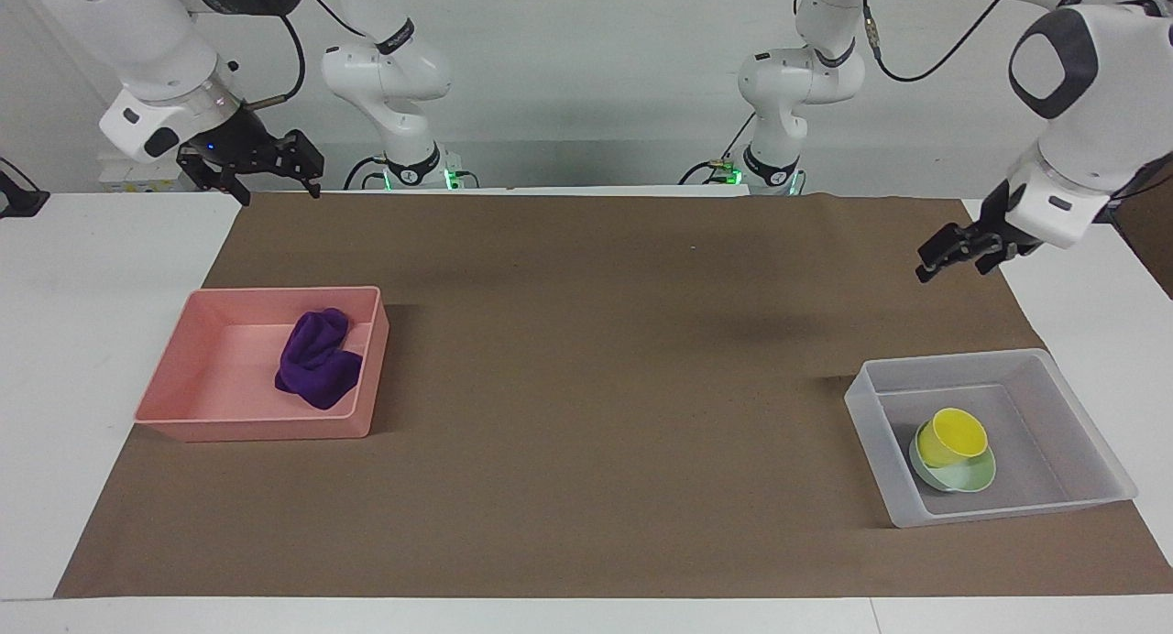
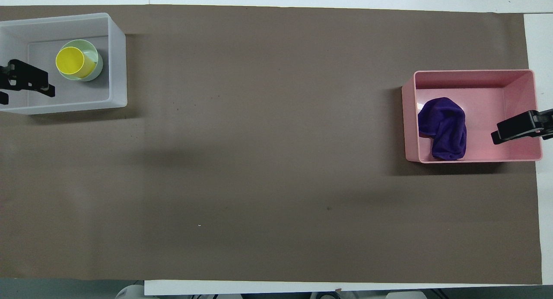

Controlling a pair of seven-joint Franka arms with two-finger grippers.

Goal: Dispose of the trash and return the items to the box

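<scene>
Left gripper (image 1: 953,256): raised above the table at the left arm's end, fingers parted, nothing held; only the black tips are seen in the overhead view (image 2: 26,81).
Right gripper (image 1: 266,178): held up over the table edge at the right arm's end, fingers spread wide, nothing gripped; its tip is seen over the pink tray's rim from overhead (image 2: 516,128).
Surface: a brown paper mat (image 1: 586,387) is laid over a white table (image 1: 82,277); faint creases and a few specks are noted.
Room: a plain pale wall (image 1: 586,66) is seen at the robots' end, with cables hanging from both arms.
Pink tray (image 1: 165,405): opaque, rectangular, set on the mat toward the right arm's end.
Purple rag (image 1: 316,359): crumpled and soft, lying in the pink tray against the wall nearest the table's middle.
Translucent tub (image 1: 875,451): whitish, rectangular, at the left arm's end, well apart from the tray.
Mint-green bowl (image 1: 962,478): shallow, resting on the tub floor.
Yellow cup (image 1: 953,435): seated in the bowl, tilted, its mouth open.
Obstruction: nothing is seen between the grippers and either container.
</scene>
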